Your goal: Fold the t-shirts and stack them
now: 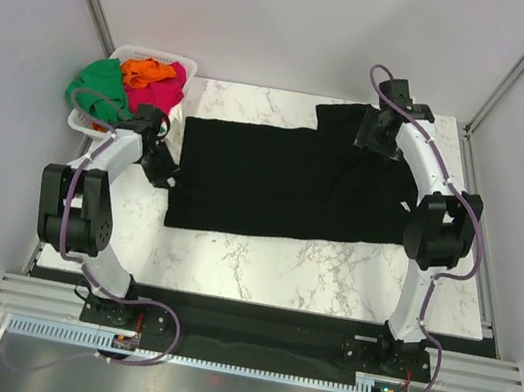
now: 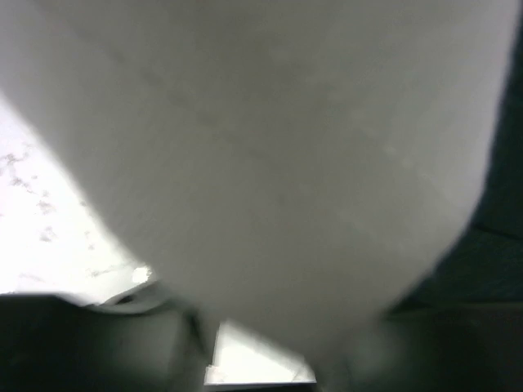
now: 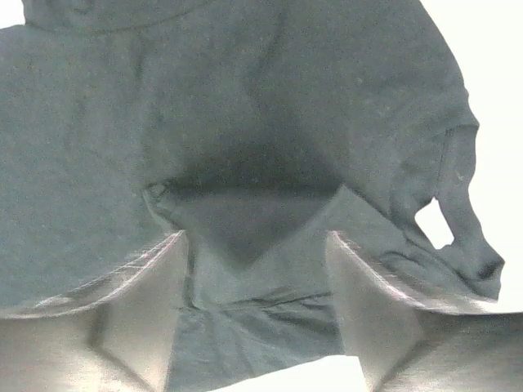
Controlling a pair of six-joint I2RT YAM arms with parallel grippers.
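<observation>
A large black t-shirt (image 1: 274, 183) lies spread flat on the marble table (image 1: 260, 262). My left gripper (image 1: 161, 175) is at the shirt's left edge. In the left wrist view the cloth (image 2: 270, 163) is a dark strip at the right edge, beside a blurred grey mass, and the jaws (image 2: 278, 355) stand apart with table showing between them. My right gripper (image 1: 374, 138) is well above the shirt's far right part, near a sleeve. Its jaws (image 3: 253, 245) are open above the black cloth (image 3: 245, 106). Green (image 1: 99, 83), orange (image 1: 147, 69) and pink-red (image 1: 165, 90) t-shirts are heaped at the far left.
A white slotted basket (image 1: 160, 58) at the table's far left corner holds the coloured shirts, right behind my left arm. Bare marble runs along the front of the black shirt. Grey walls close in on both sides.
</observation>
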